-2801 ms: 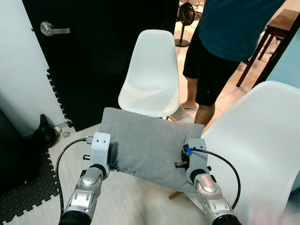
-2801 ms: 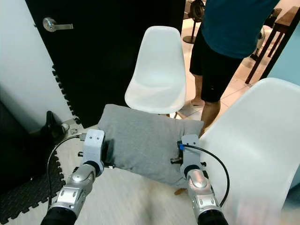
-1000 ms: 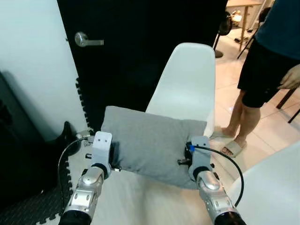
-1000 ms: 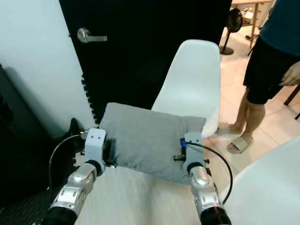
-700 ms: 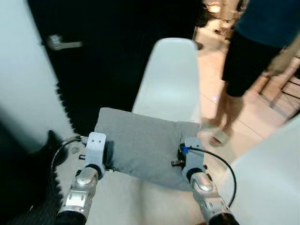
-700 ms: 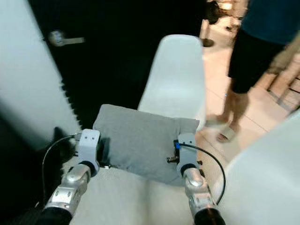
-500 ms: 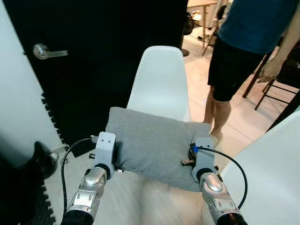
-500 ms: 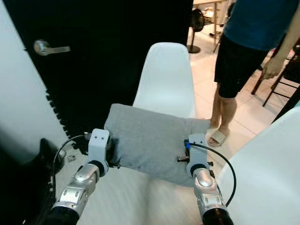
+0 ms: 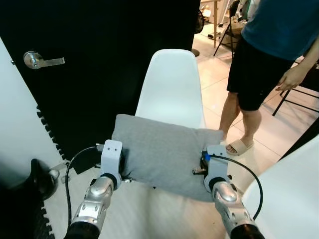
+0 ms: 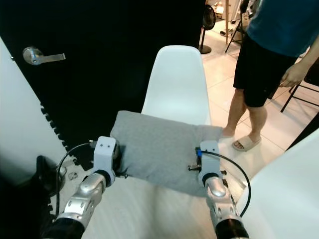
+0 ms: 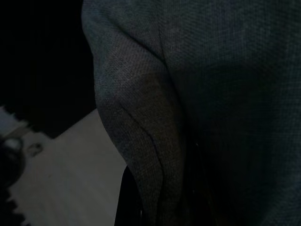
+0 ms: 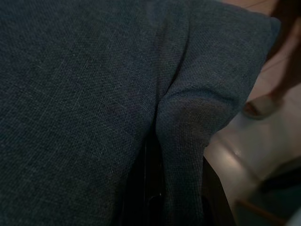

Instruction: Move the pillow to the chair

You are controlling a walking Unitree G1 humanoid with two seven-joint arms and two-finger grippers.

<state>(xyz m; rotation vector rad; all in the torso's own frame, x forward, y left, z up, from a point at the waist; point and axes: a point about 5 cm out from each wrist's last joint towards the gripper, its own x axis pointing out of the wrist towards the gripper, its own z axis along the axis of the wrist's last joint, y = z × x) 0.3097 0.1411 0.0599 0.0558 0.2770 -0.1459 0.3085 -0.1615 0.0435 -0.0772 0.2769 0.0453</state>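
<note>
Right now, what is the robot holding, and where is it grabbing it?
A grey fabric pillow: left gripper pinches its left edge, right gripper its right edge.

Creased grey pillow [image 11: 197,94] close up, pale floor [image 11: 66,169] beside.

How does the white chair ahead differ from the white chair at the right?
The chair ahead faces the robot in front of the black door; the near chair is cut off by the picture's edge. The pillow covers the seat front of the chair ahead and leaves the near chair uncovered. Both are white moulded shells.
</note>
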